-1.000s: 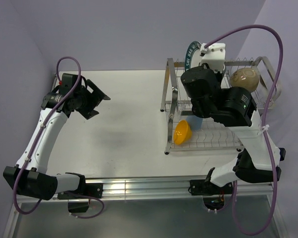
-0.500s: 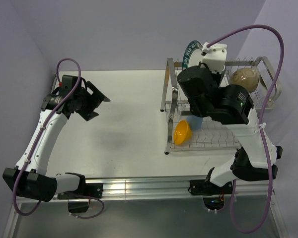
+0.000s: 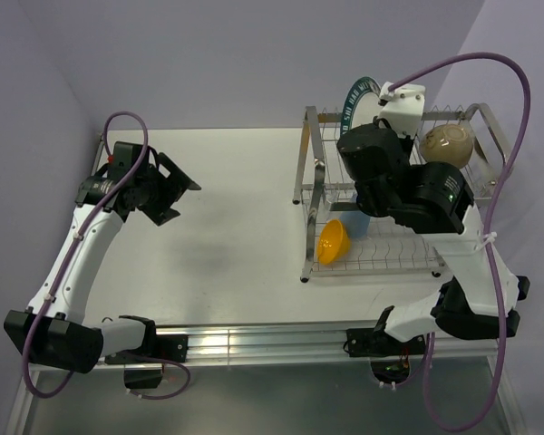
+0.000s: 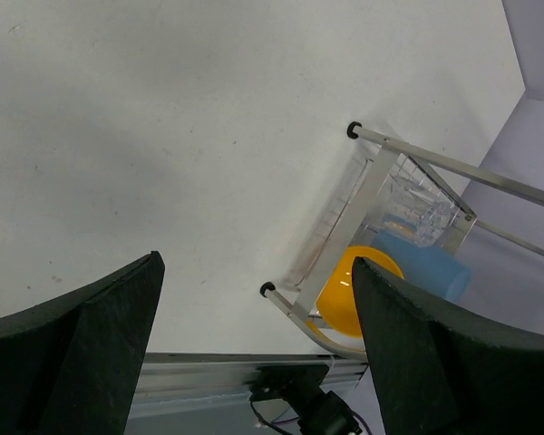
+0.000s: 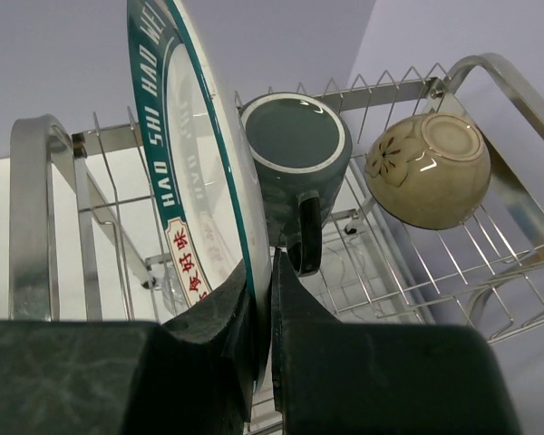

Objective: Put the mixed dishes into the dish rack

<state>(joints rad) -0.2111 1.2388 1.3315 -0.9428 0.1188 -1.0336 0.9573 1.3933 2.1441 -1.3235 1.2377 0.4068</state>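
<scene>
My right gripper (image 5: 270, 272) is shut on the lower edge of the white plate with teal lettered rim (image 5: 195, 181). The plate stands on edge over the back left of the dish rack (image 3: 306, 245). On the upper tier rest a dark mug (image 5: 295, 145), upside down with its base toward the camera, and a beige bowl (image 3: 447, 142). On the lower tier lie the small orange bowl (image 3: 333, 242), the light blue tumbler (image 3: 356, 224) and the clear glass (image 4: 417, 204). My left gripper (image 3: 177, 186) hangs open and holds nothing, over the table's left side, far from the rack.
The white table (image 3: 236, 208) stretches between the two arms. An aluminium rail (image 3: 254, 340) runs along the near edge. Purple cables (image 3: 490, 63) loop above the right arm and beside the rack's right handle. Walls close in behind and on both sides.
My right gripper has carried the plate a little to the right above the rack. The left arm has hardly moved.
</scene>
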